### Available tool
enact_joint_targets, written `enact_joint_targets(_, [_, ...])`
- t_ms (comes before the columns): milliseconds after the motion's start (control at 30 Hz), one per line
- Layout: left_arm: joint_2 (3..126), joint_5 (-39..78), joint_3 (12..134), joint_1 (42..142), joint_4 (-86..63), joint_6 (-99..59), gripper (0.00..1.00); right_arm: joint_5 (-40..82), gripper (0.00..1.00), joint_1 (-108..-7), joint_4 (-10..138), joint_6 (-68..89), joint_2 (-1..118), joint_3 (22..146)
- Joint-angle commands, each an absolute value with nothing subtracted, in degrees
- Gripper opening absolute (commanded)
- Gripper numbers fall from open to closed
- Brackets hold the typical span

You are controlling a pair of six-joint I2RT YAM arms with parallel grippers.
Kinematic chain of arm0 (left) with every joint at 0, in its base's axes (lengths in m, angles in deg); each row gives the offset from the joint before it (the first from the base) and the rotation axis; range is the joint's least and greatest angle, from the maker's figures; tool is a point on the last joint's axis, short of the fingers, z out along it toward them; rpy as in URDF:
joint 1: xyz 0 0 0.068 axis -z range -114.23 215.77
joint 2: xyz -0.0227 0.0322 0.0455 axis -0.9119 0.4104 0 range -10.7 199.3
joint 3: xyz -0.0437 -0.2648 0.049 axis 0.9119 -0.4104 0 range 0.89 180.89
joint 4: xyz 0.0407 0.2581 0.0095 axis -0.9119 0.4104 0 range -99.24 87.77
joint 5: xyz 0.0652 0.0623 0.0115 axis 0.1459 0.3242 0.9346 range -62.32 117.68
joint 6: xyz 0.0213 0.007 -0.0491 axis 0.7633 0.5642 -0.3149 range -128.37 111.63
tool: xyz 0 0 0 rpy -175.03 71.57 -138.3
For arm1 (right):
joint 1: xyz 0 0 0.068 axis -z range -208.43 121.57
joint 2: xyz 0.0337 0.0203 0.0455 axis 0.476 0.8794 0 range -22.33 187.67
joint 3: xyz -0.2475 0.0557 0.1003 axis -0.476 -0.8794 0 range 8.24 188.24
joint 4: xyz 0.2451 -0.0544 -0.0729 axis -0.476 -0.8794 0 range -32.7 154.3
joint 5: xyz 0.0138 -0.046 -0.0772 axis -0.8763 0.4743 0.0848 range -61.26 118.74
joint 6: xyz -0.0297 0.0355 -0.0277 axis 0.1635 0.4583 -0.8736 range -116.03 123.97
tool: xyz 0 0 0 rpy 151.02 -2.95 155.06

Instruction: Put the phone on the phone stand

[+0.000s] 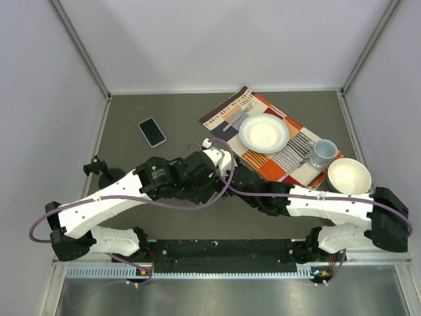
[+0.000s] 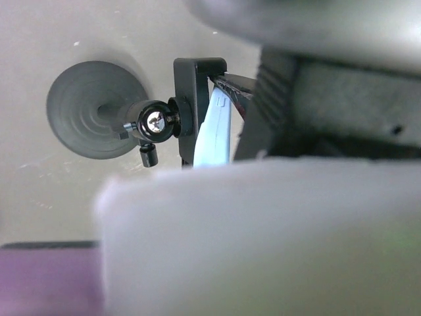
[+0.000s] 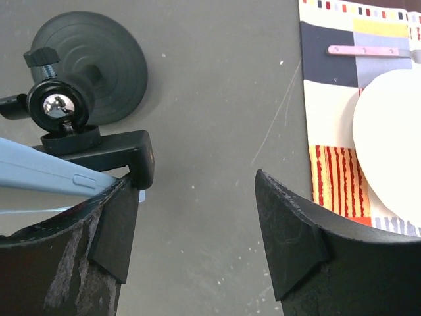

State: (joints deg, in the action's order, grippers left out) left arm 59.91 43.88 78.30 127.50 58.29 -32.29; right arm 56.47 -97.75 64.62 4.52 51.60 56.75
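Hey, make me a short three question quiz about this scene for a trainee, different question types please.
1. True or false: the right fingers stand open with nothing between them.
2. What lies on the bare table left of the placemat? A) dark phone B) banana C) scissors.
3. What colour is the phone in the phone stand?
Key: 1 true; 2 A; 3 light blue.

Pale-blue phone (image 2: 214, 135) edge-on at black phone stand (image 2: 192, 82), ball joint (image 2: 155, 121), round base (image 2: 89, 108) left.
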Motion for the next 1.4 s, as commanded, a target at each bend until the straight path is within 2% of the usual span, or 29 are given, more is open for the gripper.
enact_joint_targets(0, [61.6, 68.2, 76.3, 118.8, 71.5, -48.8, 0.0, 40.5, 0.68, -102.5, 66.4, -1.8, 30.6, 56.1])
enact_joint_targets(100, [61.9, 69.7, 77.2, 118.8, 71.4, -48.1, 0.0, 38.7, 0.7, -102.6, 65.6, -1.0, 28.3, 57.3])
enact_joint_targets(233, [62.9, 70.3, 78.8, 118.9, 70.7, -45.8, 0.0, 45.0, 0.73, -102.4, 59.0, -0.9, 29.3, 61.9])
enact_joint_targets(267, [63.3, 70.5, 79.0, 118.9, 70.5, -44.9, 0.0, 44.0, 0.79, -102.3, 56.2, -0.8, 29.4, 64.0])
enact_joint_targets(300, [63.6, 70.8, 79.4, 118.9, 70.3, -44.3, 0.0, 41.9, 0.81, -101.6, 54.5, -0.9, 30.0, 65.4])
enact_joint_targets(400, [65.4, 72.1, 79.5, 118.9, 68.9, -42.8, 0.0, 36.6, 0.82, -101.2, 50.4, -2.2, 30.8, 69.1])
enact_joint_targets(500, [67.1, 74.5, 78.9, 118.8, 67.9, -42.9, 0.0, 32.7, 0.83, -100.8, 50.6, -3.0, 28.6, 69.1])
enact_joint_targets(667, [67.8, 76.9, 76.7, 117.1, 66.4, -43.2, 0.0, 36.9, 0.82, -100.0, 53.7, -3.1, 19.0, 67.2])
enact_joint_targets(867, [67.5, 77.3, 73.6, 112.4, 65.1, -43.8, 0.0, 40.3, 0.82, -99.8, 63.1, -4.2, 12.8, 57.7])
enact_joint_targets(1000, [63.2, 71.0, 72.1, 110.2, 56.0, -37.3, 0.0, 41.8, 0.82, -99.8, 68.0, -4.8, 13.3, 52.8])
enact_joint_targets(1200, [58.5, 59.6, 72.1, 110.2, 49.1, -30.6, 0.0, 49.7, 0.83, -98.7, 65.6, -3.8, 20.4, 55.0])
enact_joint_targets(1367, [56.1, 49.3, 75.4, 110.2, 46.9, -27.9, 0.0, 37.2, 0.83, -87.4, 65.5, 5.3, 23.2, 53.2])
